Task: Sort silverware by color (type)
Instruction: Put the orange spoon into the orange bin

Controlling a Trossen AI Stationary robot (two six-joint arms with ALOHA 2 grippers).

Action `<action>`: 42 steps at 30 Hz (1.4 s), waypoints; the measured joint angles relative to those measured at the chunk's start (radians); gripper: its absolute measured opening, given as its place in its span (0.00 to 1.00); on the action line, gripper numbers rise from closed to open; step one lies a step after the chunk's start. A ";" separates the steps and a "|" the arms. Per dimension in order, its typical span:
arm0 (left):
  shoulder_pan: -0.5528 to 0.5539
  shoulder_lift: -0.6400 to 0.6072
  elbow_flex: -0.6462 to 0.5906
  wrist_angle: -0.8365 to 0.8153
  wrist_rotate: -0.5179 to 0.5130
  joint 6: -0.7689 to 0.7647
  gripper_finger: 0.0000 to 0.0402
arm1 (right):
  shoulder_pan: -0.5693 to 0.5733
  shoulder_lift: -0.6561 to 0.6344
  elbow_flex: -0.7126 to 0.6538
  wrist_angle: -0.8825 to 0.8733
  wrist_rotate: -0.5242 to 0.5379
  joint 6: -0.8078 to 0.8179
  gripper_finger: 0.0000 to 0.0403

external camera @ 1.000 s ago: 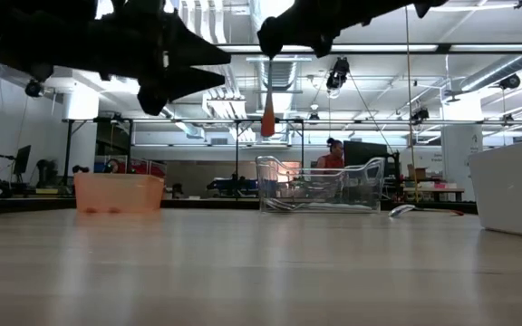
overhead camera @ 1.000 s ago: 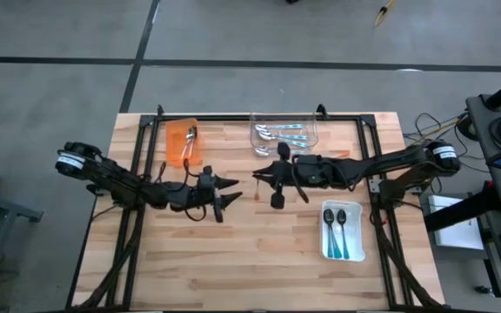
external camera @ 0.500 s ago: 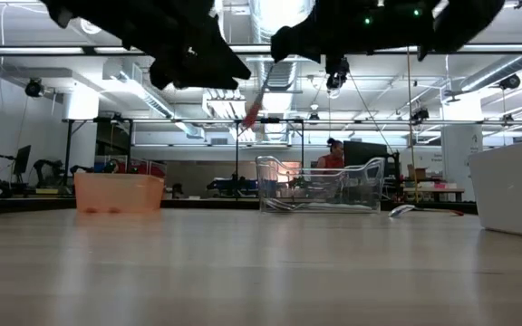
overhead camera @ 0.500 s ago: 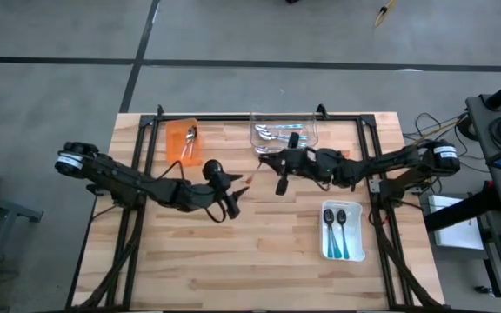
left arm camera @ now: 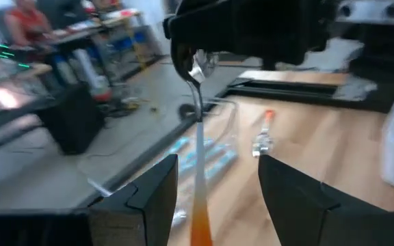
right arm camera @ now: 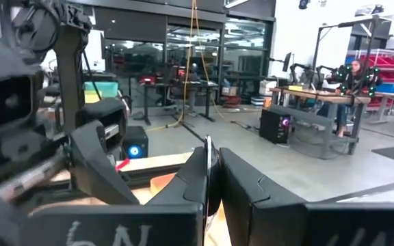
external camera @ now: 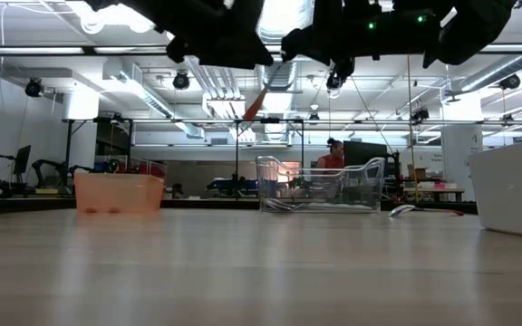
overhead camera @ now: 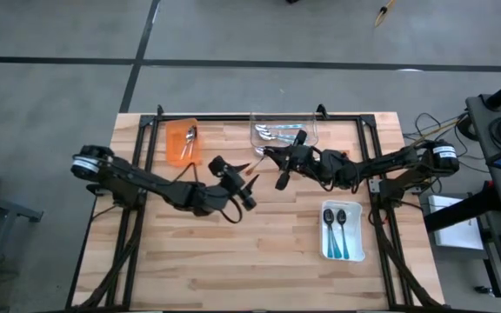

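An orange-handled spoon [left arm camera: 198, 143] hangs in the air above the table's middle, with my right gripper [overhead camera: 266, 156] shut on its bowl end. The orange handle [external camera: 254, 103] slants down toward my left gripper [left arm camera: 211, 201]. That gripper is open, with one finger on either side of the handle's free end; I cannot tell whether they touch it. An orange tray [overhead camera: 183, 142] at the far left holds spoons. A clear tray [overhead camera: 283, 132] holds silver ones. A white tray [overhead camera: 342, 230] holds two teal-handled spoons. My right gripper pinches the spoon's shiny bowl end [left arm camera: 195, 68] between its two shut fingers [right arm camera: 195, 174]. It comes roughly level from the table's right. The spoon is lifted clear of the table, and its handle slants down and away toward the table's left.
One more spoon [left arm camera: 262, 140] lies on the bare wood right of the clear tray. The black frame rails [overhead camera: 233, 117] run along the table's far edge and sides. Open wood lies along the near half of the table [overhead camera: 233, 261].
My left gripper has risen, rolled and gone toward the table's right, up to the spoon's handle, staying open. My right gripper has tipped upward. The spoon, which hung straight down below it, now slants toward my left gripper.
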 joint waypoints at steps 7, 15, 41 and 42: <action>0.005 0.131 0.146 -0.013 -0.150 0.138 0.46 | 0.000 0.000 0.000 0.008 -0.002 0.004 0.03; 0.030 0.154 0.188 -0.049 -0.187 0.148 0.46 | 0.002 -0.006 0.002 0.032 -0.009 0.032 0.03; 0.039 0.153 0.187 -0.034 -0.174 0.117 0.16 | 0.002 -0.007 0.002 0.032 -0.029 0.038 0.03; 0.039 0.153 0.187 -0.034 -0.173 0.114 0.13 | 0.002 -0.007 0.002 0.031 -0.029 0.031 0.03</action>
